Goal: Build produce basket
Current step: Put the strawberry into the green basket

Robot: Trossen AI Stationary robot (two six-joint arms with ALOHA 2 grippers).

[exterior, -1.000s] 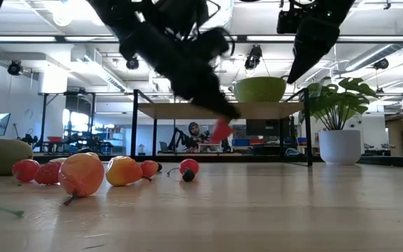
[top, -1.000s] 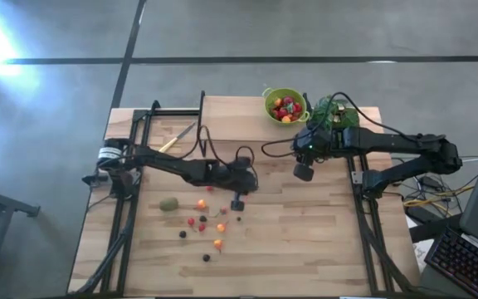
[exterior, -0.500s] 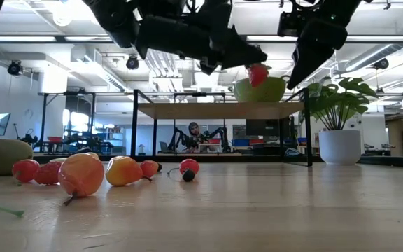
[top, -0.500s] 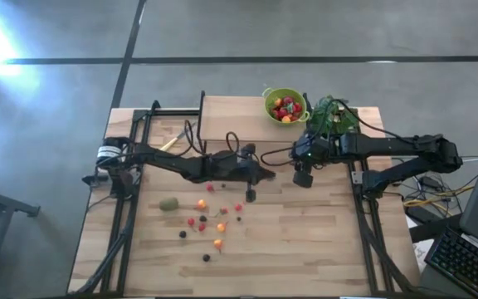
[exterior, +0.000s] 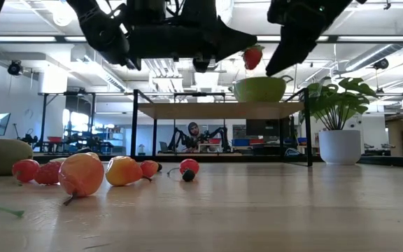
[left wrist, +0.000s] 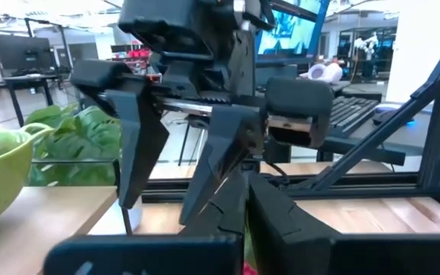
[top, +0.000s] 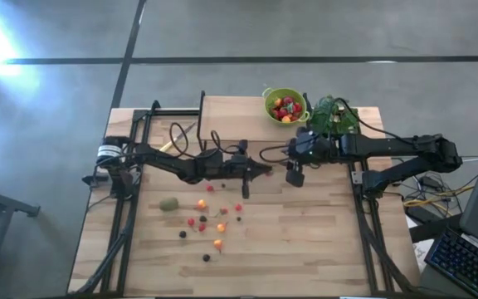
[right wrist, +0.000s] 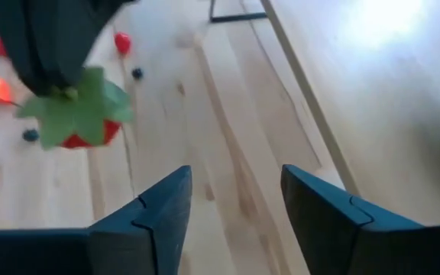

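Left pincer (top: 265,172) grips a red strawberry (exterior: 253,56) above the table (top: 305,232); right pincer (top: 291,177) gapes empty beside it. Green basket (top: 285,105) sits at the far edge. No writing is readable.

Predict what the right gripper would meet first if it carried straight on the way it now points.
Probably the strawberry held up by the left gripper. The right gripper, fingers open, faces it across a small gap above the table. Depth is hard to judge, so it might pass just beside the fruit.
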